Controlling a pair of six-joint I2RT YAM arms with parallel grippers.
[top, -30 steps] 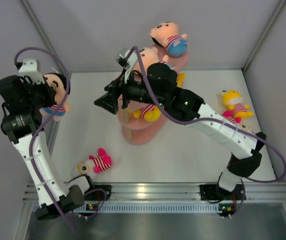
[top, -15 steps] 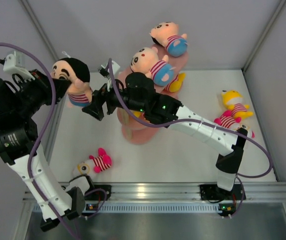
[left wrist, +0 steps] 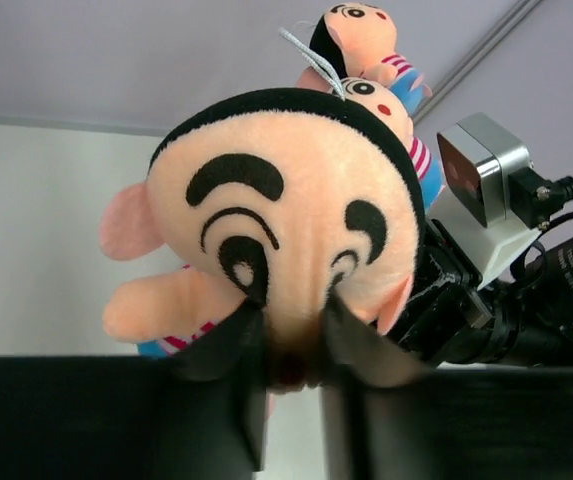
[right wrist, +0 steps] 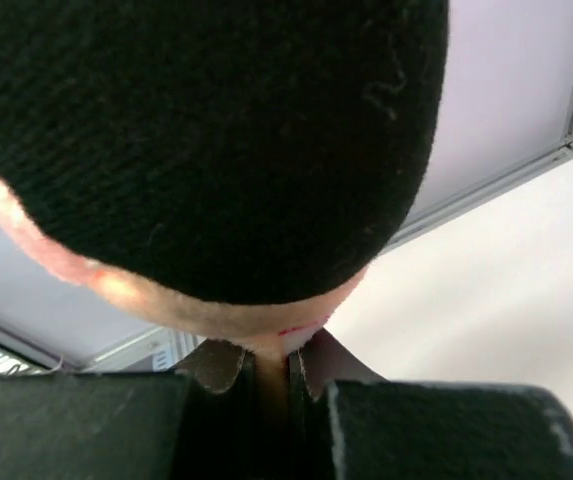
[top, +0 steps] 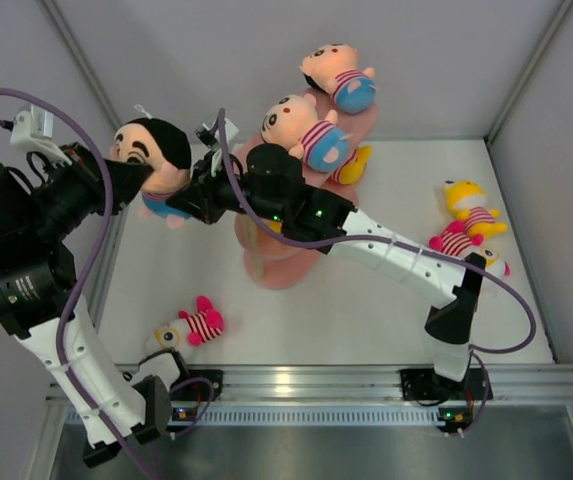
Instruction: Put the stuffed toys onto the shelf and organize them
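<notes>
A black-haired peach doll [top: 156, 150] hangs in the air left of the shelf [top: 284, 272], held from both sides. My left gripper [top: 129, 180] is shut on a fold of its face [left wrist: 286, 210], the fingers [left wrist: 228, 345] pressing in beside the mouth. From the shelf side my right gripper [top: 184, 197] is shut on a thin fold at the back of its neck [right wrist: 271, 345]; the black hair [right wrist: 216, 130] fills that view. Two dolls [top: 338, 75] [top: 303, 125] and two yellow toys [top: 356, 165] lie on the pink tiers.
On the table lie a pink striped toy [top: 194, 327] at the near left, and a yellow toy [top: 469, 210] and a pink one [top: 461, 243] at the right. Grey walls stand close on the left, back and right.
My left arm lifted the doll up and toward the shelf. The right gripper swung left to meet it and shut on the back of its neck.
</notes>
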